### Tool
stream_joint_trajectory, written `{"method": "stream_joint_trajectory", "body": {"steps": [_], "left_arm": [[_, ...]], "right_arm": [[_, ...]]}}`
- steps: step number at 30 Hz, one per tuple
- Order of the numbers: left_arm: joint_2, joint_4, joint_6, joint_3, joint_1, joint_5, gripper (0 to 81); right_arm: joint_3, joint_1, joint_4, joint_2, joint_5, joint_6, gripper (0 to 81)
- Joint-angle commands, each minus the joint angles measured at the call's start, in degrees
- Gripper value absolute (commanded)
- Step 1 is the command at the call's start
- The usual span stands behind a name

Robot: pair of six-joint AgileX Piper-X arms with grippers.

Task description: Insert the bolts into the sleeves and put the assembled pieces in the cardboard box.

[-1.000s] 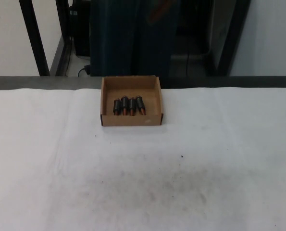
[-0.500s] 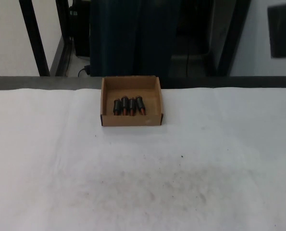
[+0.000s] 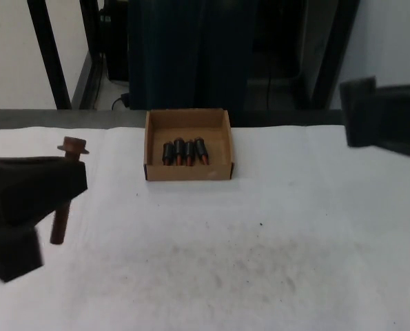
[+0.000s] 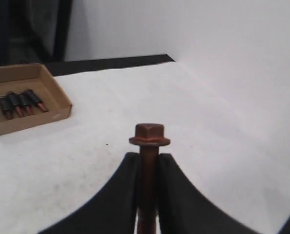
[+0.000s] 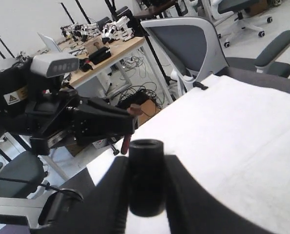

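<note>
Alignment mattered: fingers of the left gripper (image 4: 147, 163) pinched the bolt (image 4: 149, 141), those of the right gripper (image 5: 146, 162) clasped the sleeve (image 5: 146, 187), both above the desk (image 3: 260, 262), so their axes likely needed matching before any push.

Black sleeve (image 5: 145, 183) in right hand (image 5: 145, 163)

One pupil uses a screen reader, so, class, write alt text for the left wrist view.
The left gripper holds a copper-coloured bolt upright between its two dark fingers, flanged hex head above them. Farther off on the white-covered bench sits an open cardboard box with four assembled pieces lying side by side.
</note>
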State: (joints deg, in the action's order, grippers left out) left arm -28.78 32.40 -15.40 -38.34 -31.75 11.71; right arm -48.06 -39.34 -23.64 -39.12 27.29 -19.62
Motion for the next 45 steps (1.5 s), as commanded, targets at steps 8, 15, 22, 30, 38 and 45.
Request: {"method": "stream_joint_trajectory", "body": {"steps": [8, 15, 22, 30, 38, 45], "left_arm": [[-23.1, 5.8, 1.3, 1.9, -0.1, -5.2, 12.8], [-42.9, 5.8, 2.0, 1.8, -0.1, -3.0, 15.0], [-51.4, 6.5, 2.5, 1.8, -0.1, -2.4, 15.0], [-50.6, 8.9, 5.2, -3.4, -0.1, -2.7, 16.6], [-51.4, 8.8, 11.7, -8.1, -0.1, -5.2, 33.1], [-57.0, 9.2, 12.1, -8.1, -0.4, -4.0, 33.1]], "right_arm": [[1.4, 0.0, -1.7, 0.0, 1.0, -1.0, 0.3], [1.4, 0.0, -5.9, 0.0, 1.0, -1.0, 0.3], [1.4, 0.0, -9.1, 0.6, 2.7, -1.0, 0.3], [1.4, 0.0, -9.5, 1.0, 3.9, -1.0, 0.3], [1.4, 0.0, -9.5, 1.0, 3.9, -1.0, 0.3], [1.4, 0.0, -9.5, 1.0, 3.9, -1.0, 0.3]]}}
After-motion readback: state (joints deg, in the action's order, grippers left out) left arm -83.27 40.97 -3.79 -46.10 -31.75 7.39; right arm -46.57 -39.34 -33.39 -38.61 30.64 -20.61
